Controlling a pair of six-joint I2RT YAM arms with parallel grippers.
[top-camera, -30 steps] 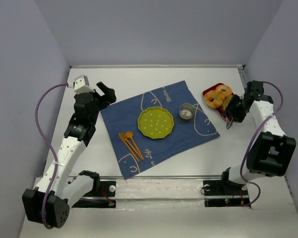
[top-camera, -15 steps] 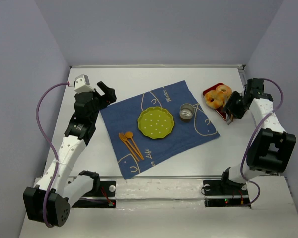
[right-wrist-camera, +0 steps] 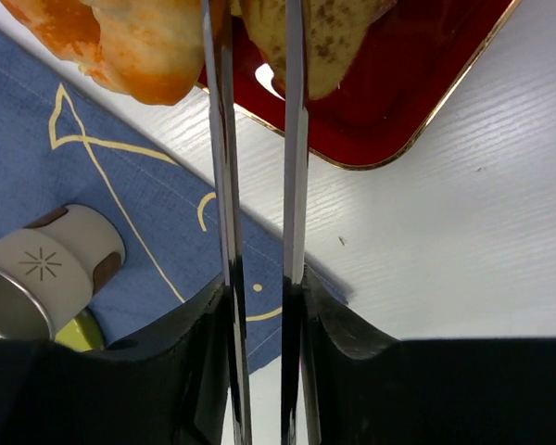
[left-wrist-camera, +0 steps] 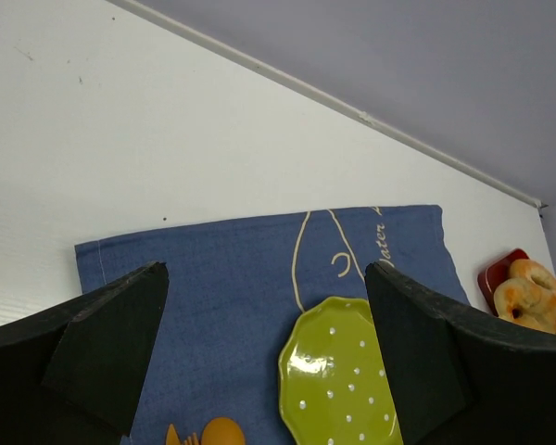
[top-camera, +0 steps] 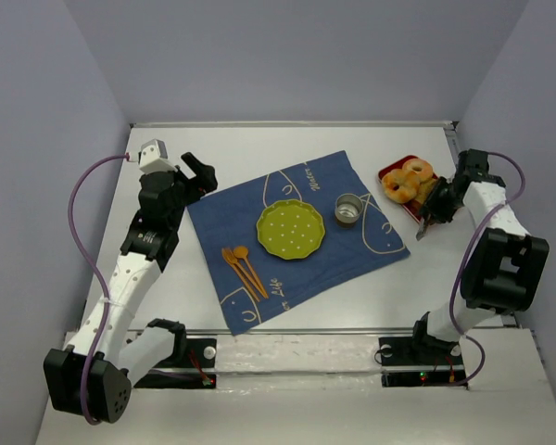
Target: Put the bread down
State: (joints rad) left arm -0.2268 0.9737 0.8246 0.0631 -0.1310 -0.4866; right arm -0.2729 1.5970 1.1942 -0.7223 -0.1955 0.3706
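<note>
Right jaws narrow at bread (right-wrist-camera: 338, 37), doughnut (right-wrist-camera: 120, 42) just beside.

White arms (top-camera: 120, 283), black joints (top-camera: 156, 206), looping purple cables (top-camera: 78, 232), slim silver tongs in right gripper (right-wrist-camera: 252, 28)

so the right gripper (right-wrist-camera: 256, 19) runs two thin metal tong arms up mid-frame, barely apart, reaching the bread (right-wrist-camera: 334, 37) on the red tray (right-wrist-camera: 417, 83) up top, doughnut (right-wrist-camera: 120, 46) upper left, cup (right-wrist-camera: 46, 269) on blue cloth (right-wrist-camera: 93, 185) lower left.
</note>
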